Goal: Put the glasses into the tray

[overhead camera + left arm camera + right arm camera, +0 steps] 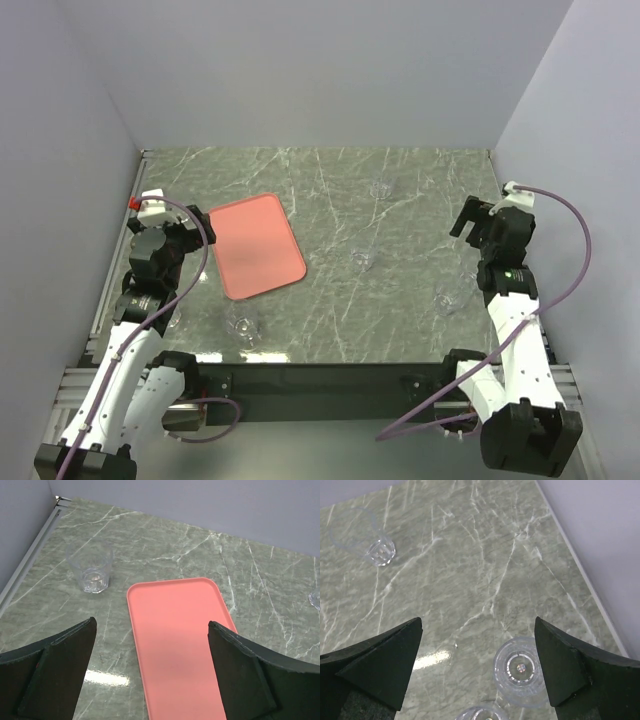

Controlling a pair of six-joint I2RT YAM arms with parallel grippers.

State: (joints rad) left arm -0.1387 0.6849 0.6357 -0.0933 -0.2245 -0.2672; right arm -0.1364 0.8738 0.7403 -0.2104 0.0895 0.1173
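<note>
**A:** Hand status?
**B:** We see the left hand (151,624) spread wide with nothing in it. The near end of the tray (175,610) shows between its fingers.
**A:** And the other?
**B:** The right hand (477,624) is also spread and holds nothing. Under it, just inside the right finger, a near glass (519,669) stands upright on the worktop (470,555). A second glass (479,713) is cut off by the bottom edge, just beside the first.
**A:** Tray position?
**B:** We have it flat on the green marble, left of centre, skewed, just beside the left arm.
**A:** Other glasses?
**B:** The left wrist view shows a faceted tumbler (91,570), upright. It is near the tray's far left corner but apart from it, close to the worktop's left rail.

From the top we pick out four faint ones:
- a back glass (381,187)
- a middle glass (362,258), right of the tray
- a right glass (449,297), near the right arm
- a front glass (243,328), near the front edge

Every one we can see sits on the worktop, outside the tray.
**A:** Anything unclear?
**B:** There is a far glass (372,545) at the top left of the right wrist view. We can't tell whether it stands or lies.
</note>
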